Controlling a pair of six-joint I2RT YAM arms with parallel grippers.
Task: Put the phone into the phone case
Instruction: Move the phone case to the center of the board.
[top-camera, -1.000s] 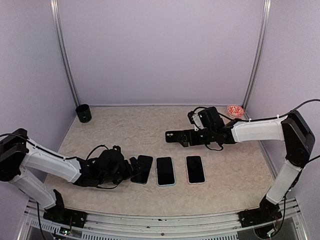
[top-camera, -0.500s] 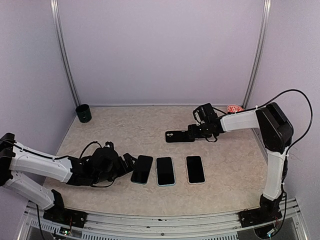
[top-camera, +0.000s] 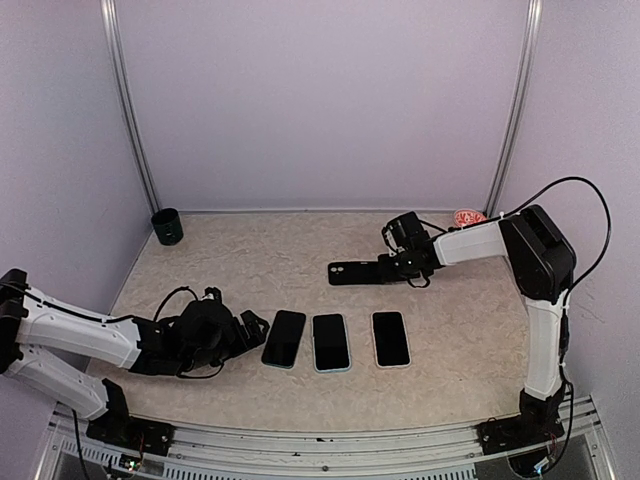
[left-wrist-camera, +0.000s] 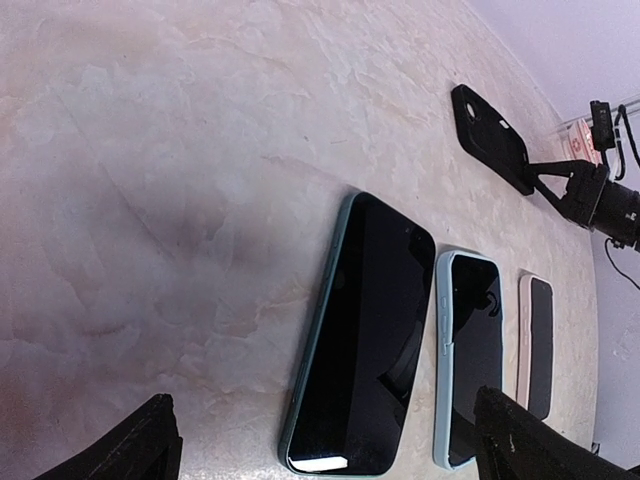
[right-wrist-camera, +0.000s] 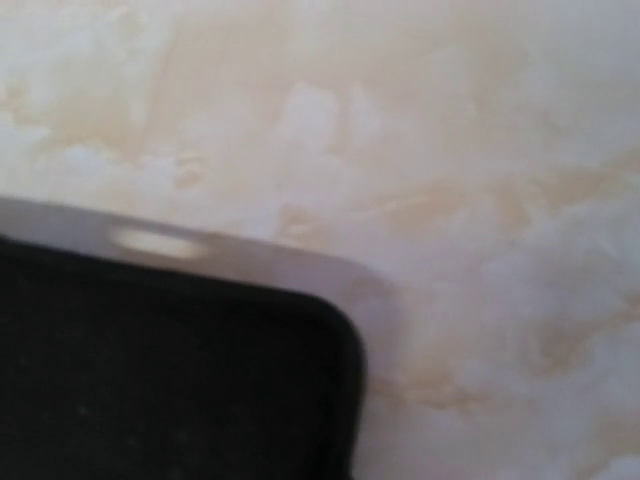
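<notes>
while the right pincer (top-camera: 388, 268) clamps the phone case (top-camera: 352, 272), the left pincer (top-camera: 255, 328) gapes beside three phones (top-camera: 331, 342) in a row.

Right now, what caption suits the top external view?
Right pincer grips the black phone case; left pincer open beside the leftmost phone.

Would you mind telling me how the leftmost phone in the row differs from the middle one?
The leftmost phone has a dark green rim; the middle phone has a pale blue one. The leftmost phone lies slightly slanted, the middle phone straight. The leftmost phone is nearest the open left gripper; the middle phone sits one place further along. Both lie flat, dark screens up.
</notes>
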